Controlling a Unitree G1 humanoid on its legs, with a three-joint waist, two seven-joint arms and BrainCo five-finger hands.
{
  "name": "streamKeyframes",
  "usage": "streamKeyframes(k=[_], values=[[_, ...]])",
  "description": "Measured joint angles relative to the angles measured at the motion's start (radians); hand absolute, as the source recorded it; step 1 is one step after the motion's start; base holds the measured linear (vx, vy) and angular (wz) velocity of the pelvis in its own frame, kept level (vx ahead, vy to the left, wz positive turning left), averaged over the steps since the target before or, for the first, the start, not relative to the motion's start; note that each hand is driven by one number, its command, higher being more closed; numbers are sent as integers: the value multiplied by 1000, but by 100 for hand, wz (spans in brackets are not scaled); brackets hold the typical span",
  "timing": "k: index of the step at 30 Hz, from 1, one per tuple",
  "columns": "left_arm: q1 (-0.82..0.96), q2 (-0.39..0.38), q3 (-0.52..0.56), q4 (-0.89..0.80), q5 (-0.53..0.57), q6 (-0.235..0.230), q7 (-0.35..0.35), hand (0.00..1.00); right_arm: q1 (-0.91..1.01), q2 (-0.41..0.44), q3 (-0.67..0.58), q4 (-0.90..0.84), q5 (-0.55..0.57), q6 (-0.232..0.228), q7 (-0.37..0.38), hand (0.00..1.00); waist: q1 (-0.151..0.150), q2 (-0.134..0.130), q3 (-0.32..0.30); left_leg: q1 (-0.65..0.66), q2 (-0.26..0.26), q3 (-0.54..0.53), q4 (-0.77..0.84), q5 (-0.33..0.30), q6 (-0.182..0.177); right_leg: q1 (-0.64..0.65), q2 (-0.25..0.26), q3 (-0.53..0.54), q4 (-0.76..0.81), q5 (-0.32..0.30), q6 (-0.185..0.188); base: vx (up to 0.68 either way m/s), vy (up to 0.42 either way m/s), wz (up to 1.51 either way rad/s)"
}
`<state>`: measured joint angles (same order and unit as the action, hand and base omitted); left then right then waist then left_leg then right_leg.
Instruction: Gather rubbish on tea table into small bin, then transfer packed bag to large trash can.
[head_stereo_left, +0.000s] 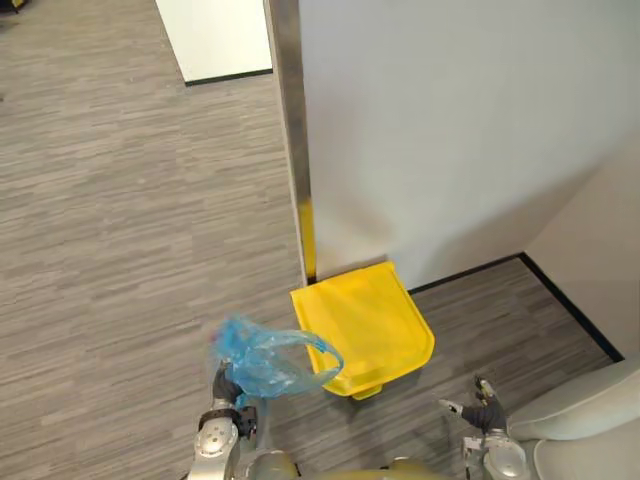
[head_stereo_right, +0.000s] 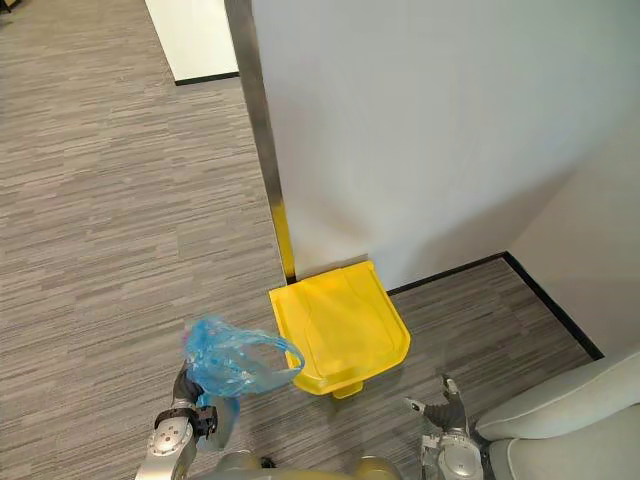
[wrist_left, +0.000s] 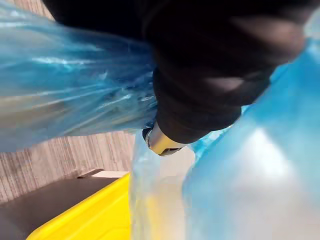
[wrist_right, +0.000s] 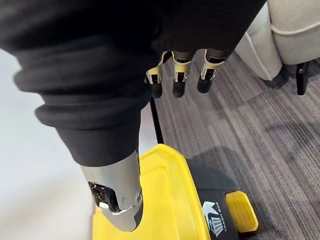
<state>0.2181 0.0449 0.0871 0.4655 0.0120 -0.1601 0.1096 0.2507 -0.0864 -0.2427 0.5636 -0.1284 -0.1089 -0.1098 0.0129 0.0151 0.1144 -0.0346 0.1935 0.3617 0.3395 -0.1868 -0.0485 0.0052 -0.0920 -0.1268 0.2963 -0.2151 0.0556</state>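
One blue plastic bag (head_stereo_left: 268, 362) is raised at the left hand (head_stereo_left: 226, 387), just beside the one yellow bin (head_stereo_left: 372, 318), whose lid is apparently closed; this hand is closed and grips the bag. Right hand (head_stereo_left: 484, 412) relaxed and empty

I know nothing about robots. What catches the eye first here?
A bright yellow trash can, its flat lid closed, stands against the grey wall. Beside it, a crumpled translucent blue plastic bag is held up by the robot's left hand; its right hand hangs empty nearby.
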Motion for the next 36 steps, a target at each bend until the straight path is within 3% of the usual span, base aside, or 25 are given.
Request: streamKeyframes(k=[3, 8, 11, 12, 14, 16, 17, 19, 20, 21, 24, 26, 27, 29, 34, 36], values=[[6, 0, 15, 6, 1, 0, 0, 100, -13, 1, -15, 29, 0, 3, 0, 0, 2, 11, -7, 4, -1, 6, -18, 1, -2, -13, 3, 18, -3, 9, 7, -63, 1, -14], [9, 3, 29, 18, 1, 0, 1, 100, -44, 1, -16, 44, 0, 6, -2, 0, 3, 7, -7, -27, -3, 22, 14, -13, 4, -56, 3, 49, 6, 26, 16, -77, 50, -19], [9, 3, 21, 17, 1, 2, 0, 100, -68, 2, -16, 39, 0, 9, -6, 0, 1, -16, 12, -54, -3, 17, 83, -78, 13, -102, -16, 70, 103, -5, 32, -85, 111, -15], [-6, 3, 12, 16, -1, 3, 2, 100, -71, 6, -17, 38, 0, 9, -22, 0, -1, -39, 45, -35, -25, -9, 98, -105, 33, -180, -31, 67, 286, -8, 34, -92, 106, -6], [-14, 10, 7, 20, -1, 5, 3, 100, -73, 13, -17, 41, 0, 9, -22, 0, 1, -36, 64, -31, -23, -20, 109, -110, 41, -230, -22, 66, 355, -31, 12, -41, 41, 7], [-63, 33, -14, 30, -1, 5, 4, 100, -70, 29, -22, 52, 1, 10, -22, 0, -1, -62, 97, -31, -20, -61, 128, -116, 51, -312, 4, 48, 334, -31, -8, 18, -54, 44], [-115, 47, -22, 59, -1, 5, 3, 100, -70, 35, -41, 65, 8, 10, -25, 0, -4, -67, 125, -32, -20, -94, 153, -129, 51, -350, 7, 24, 264, 1, 15, 37, -98, 58], [-146, 43, -37, 67, -1, 4, 5, 100, -67, 35, -74, 80, 18, 20, -27, 0, -8, -70, 145, -40, -22, -129, 223, -170, 43, -359, 6, 17, 151, 58, 27, 59, -127, 71], [-148, 38, -40, 69, 0, 4, 5, 100, -62, 31, -85, 81, 22, 29, -28, 0, -11, -72, 145, -38, -26, -148, 261, -196, 38, -355, 0, 28, 138, 55, 35, 105, -191, 86], [-149, 23, -42, 83, -1, 5, 6, 100, -67, 18, -110, 82, 33, 42, -27, 0, -28, -52, 146, -29, -25, -188, 287, -223, 30, -354, -1, 31, 204, 48, 43, 190, -287, 68], [-148, 16, -46, 86, -1, 5, 7, 100, -67, -2, -191, 80, 92, 43, -25, 0, -25, -29, 135, -8, -22, -260, 237, -226, 14, -360, 37, 59, 267, 12, 11, 196, -276, 49], [-137, 12, -45, 86, -1, 6, 8, 100, -54, -3, -236, 84, 112, 46, -25, 0, -29, -19, 120, 17, -22, -302, 200, -206, -32, -352, 38, 23, 268, 1, 7, 300, -294, 55], [-129, -1, -38, 86, -1, 6, 8, 100, -44, -7, -264, 92, 129, 47, -25, 0, -33, 4, 105, 8, -19, -351, 240, -203, -39, -343, 54, -12, 268, -21, -7, 319, -207, 41], [-116, -13, -37, 91, -3, 5, 8, 100, -42, -11, -272, 105, 138, 52, -25, 0, -33, 16, 85, 26, -15, -375, 278, -203, -39, -338, 80, -31, 264, -40, -22, 303, -147, 17], [-109, -33, -35, 107, -11, 5, 17, 100, -60, 2, -195, 118, 150, 51, -23, 0, -53, 26, 44, 47, -31, -376, 217, -201, -43, -354, 95, -75, 234, -47, -33, 165, -84, 18], [-95, -30, -35, 107, -12, 4, 23, 100, -71, 0, -77, 89, 135, 51, -24, 0, -52, 28, 13, 49, -29, -383, 82, -203, -39, -404, 97, -77, 228, -42, -33, 4, -38, 10]])
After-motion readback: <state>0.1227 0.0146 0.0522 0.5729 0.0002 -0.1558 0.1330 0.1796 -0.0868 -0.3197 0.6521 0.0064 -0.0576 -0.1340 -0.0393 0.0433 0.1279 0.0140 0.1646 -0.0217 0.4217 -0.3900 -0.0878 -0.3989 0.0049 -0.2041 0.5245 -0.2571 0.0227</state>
